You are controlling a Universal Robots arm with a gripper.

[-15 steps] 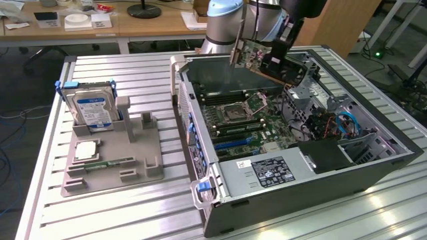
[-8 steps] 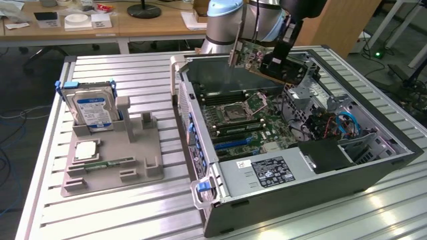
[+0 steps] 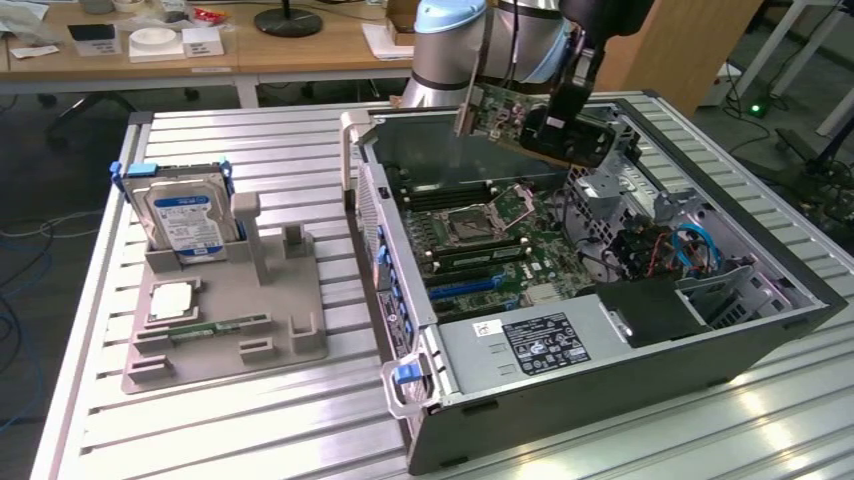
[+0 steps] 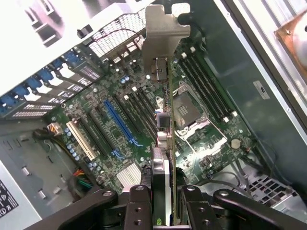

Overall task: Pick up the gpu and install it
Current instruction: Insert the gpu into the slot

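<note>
Claw [image 4: 163, 203] clamping gpu [image 4: 162, 72], apparently above motherboard [image 4: 115, 120]

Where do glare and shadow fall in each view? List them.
Exterior view: glare streaks the table at the exterior view's lower right. Wrist view: the gpu shines pale on its bracket, a bright patch lights the motherboard, and the gripper, shut on the gpu, sits dark.

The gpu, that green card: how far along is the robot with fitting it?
Picking up looks done: the claw is shut on the gpu, holding it in the air over the open computer case. Left to do: seating it. The card hangs above the motherboard, and the blue slot on it is empty.
</note>
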